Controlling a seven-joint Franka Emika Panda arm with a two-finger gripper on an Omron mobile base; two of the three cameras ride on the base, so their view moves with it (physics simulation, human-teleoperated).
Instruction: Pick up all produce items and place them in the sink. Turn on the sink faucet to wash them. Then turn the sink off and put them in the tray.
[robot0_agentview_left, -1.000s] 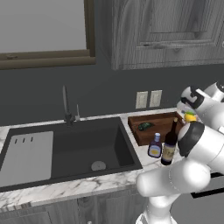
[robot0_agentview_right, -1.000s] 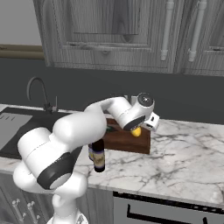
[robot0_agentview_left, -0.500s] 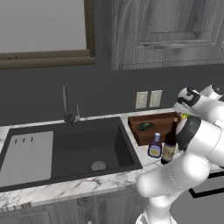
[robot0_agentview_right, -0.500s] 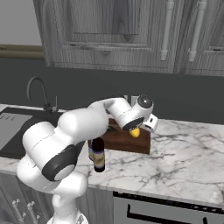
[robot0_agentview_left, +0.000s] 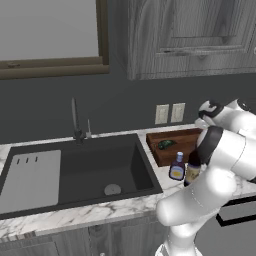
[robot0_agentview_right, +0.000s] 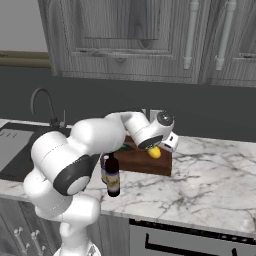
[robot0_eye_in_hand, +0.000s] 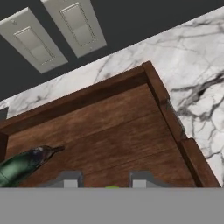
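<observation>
A dark bottle (robot0_agentview_right: 112, 175) stands at the front of the marble counter (robot0_agentview_right: 210, 175), with a small blue-capped bottle (robot0_agentview_left: 177, 167) just beside it. Behind them sits the wooden tray (robot0_eye_in_hand: 113, 122), where the gripper (robot0_eye_in_hand: 104, 179) is pinching the yellow lemon (robot0_agentview_right: 154, 152) between its fingertips, above the tray's right end. The dark green vegetable (robot0_eye_in_hand: 24, 163) lies inside the tray toward its left end. Further left are the dark sink (robot0_agentview_left: 95, 165), its basin holding nothing but the drain, and the faucet (robot0_agentview_left: 75, 120) behind it by the wall.
</observation>
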